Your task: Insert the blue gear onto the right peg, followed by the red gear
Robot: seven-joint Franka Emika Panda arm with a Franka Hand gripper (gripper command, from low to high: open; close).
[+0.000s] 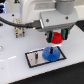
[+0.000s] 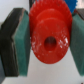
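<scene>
The blue gear [image 1: 49,53] lies on the right side of the grey black-edged plate [image 1: 33,61], where the right peg stands; the peg itself shows through its centre hole. The left peg [image 1: 38,54] stands bare. My gripper [image 1: 56,38] is shut on the red gear [image 1: 57,37] and holds it above and slightly to the exterior view's right of the blue gear. In the wrist view the red gear [image 2: 49,36] fills the middle, clamped between two dark pads with teal faces [image 2: 21,42], its centre hole facing the camera.
The plate rests on a white table [image 1: 15,75]. A metal fixture [image 1: 20,31] stands at the exterior view's left behind the plate. A black cable [image 1: 15,22] runs across the back. The arm's white body fills the upper part.
</scene>
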